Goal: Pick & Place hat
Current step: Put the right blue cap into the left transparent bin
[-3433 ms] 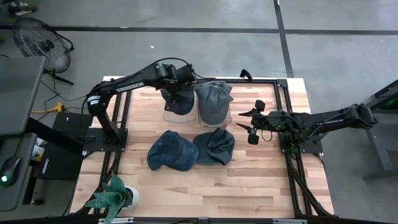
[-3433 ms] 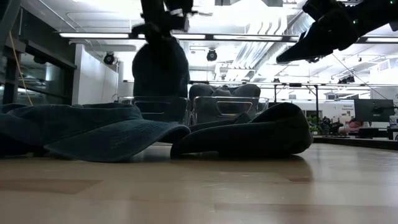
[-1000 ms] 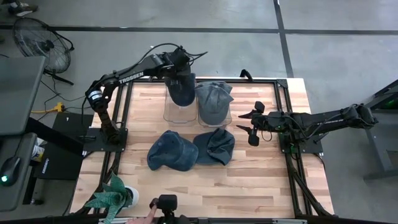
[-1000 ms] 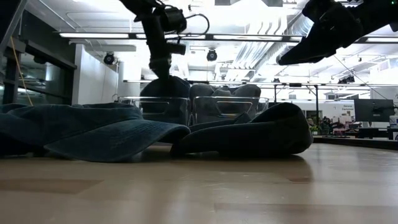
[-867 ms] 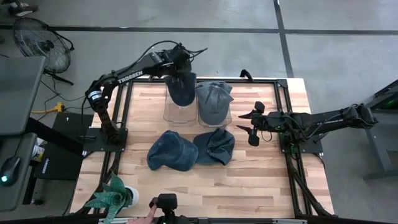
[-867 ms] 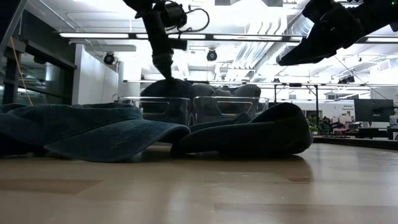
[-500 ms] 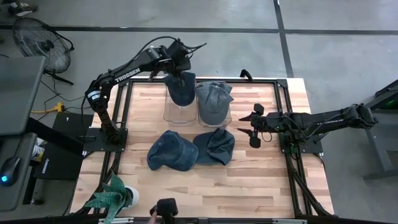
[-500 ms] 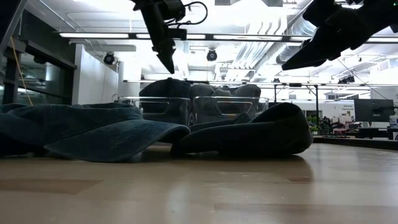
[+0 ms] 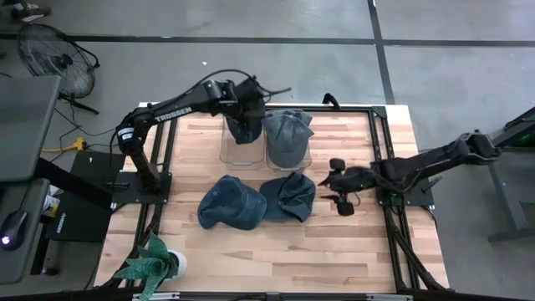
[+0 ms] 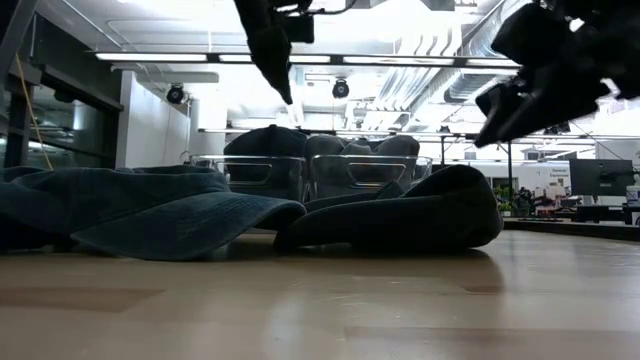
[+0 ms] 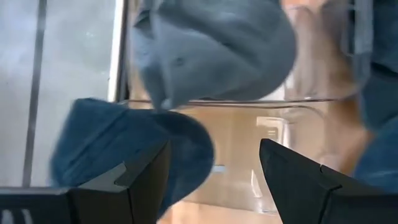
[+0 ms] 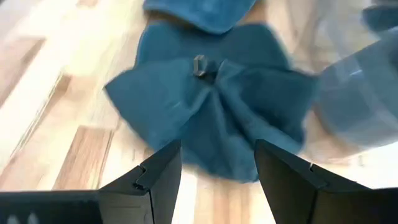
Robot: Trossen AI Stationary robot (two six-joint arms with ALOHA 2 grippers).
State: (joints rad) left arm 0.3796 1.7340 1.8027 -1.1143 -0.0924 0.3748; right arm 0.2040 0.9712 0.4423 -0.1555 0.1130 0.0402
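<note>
Reading from the left, the left gripper (image 9: 249, 107) hangs above the far-left clear bin (image 9: 238, 154) with its jaws apart and nothing between them; the dark blue hat (image 9: 245, 125) beneath it sits inside that bin, so that placement looks finished. Just beside it, a second bin (image 9: 288, 159) holds a grey-blue hat (image 9: 287, 134). Two hats lie on the wooden table (image 9: 351, 242) nearer the front: a flattened cap (image 9: 230, 203) and, touching it, a crumpled blue hat (image 9: 289, 196) whose back strap buckle and gathered folds face the right wrist camera. Farther right, the right gripper (image 9: 341, 191) hovers just beside that crumpled hat, jaws apart and empty. The step in hand appears to be the approach for the next pick; it calls for lowering onto a fold of soft fabric and closing there.
</note>
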